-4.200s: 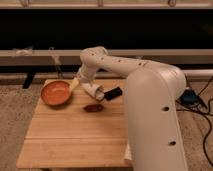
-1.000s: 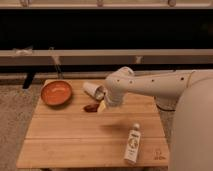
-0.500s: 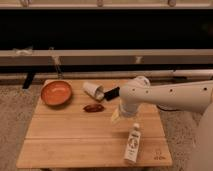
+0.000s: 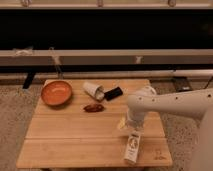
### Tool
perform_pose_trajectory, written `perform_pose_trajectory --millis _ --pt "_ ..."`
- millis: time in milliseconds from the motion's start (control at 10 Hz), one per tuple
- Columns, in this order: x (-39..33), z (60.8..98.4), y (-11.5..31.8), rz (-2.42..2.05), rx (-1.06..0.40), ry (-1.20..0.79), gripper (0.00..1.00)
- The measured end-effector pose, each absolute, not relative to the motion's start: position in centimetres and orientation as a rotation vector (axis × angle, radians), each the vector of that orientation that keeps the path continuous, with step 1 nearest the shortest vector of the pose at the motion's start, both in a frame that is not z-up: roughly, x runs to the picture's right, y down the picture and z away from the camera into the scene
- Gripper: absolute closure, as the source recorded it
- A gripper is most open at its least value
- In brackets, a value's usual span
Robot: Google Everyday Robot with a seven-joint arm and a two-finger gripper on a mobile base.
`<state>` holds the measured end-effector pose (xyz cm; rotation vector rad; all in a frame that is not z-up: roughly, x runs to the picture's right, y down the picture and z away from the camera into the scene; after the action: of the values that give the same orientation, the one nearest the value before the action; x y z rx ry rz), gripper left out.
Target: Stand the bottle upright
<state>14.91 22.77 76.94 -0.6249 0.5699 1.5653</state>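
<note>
1. the small slim clear plastic bottle with a pale label (image 4: 132, 149) lies flat on the light wooden table (image 4: 65, 135), in the lower right of the frame.
2. its long axis runs nearly top-to-bottom in the frame.
3. the white arm's gripper (image 4: 128, 125) is at the bottle's upper end, fingers spread wide.

Arm (image 4: 180, 102) extends in from the right side, its white link running left to a rounded wrist joint (image 4: 142, 100), then bends straight down. Gripper (image 4: 127, 128) hangs below the wrist, pointing down, low over the front right part of the desk (image 4: 65, 135). Fingers spread apart, nothing held.
</note>
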Motion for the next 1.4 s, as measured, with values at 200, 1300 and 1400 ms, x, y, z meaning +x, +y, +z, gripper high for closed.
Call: perform_pose_trajectory --millis 200,1300,1400 --pt "16.1 77.4 24.0 1.620 -0.629 0.602 0.20" --pt "16.6 80.6 24.5 1.460 -0.814 0.668 0.20" --pt "16.9 80.8 24.7 1.416 -0.867 0.705 0.20"
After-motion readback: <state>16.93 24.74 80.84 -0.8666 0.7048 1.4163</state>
